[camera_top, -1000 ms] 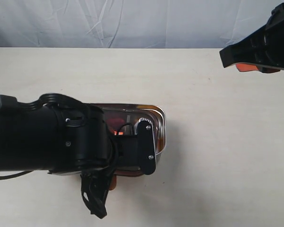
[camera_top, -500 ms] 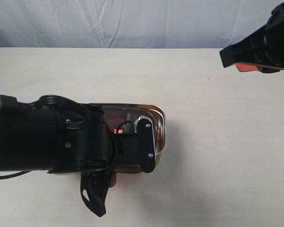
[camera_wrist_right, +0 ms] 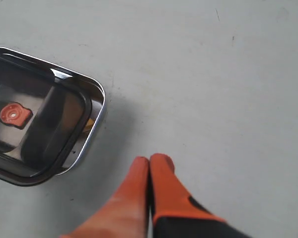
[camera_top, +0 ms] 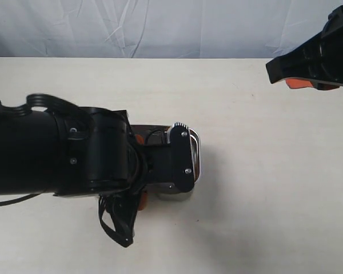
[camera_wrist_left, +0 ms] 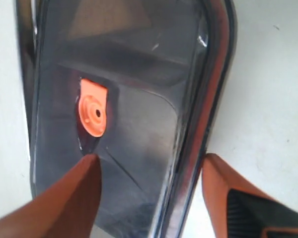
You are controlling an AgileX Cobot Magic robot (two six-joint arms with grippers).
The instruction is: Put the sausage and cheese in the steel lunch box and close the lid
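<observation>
Lid [camera_wrist_right: 44, 119] on steel lunch box [camera_wrist_right: 99, 106], inside obsc.

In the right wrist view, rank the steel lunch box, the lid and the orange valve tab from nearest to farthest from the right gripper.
1. The steel lunch box: its rounded rim corner faces the shut right gripper.
2. The lid: just inside that rim.
3. The orange valve tab: on the lid, well back from that corner.
</observation>
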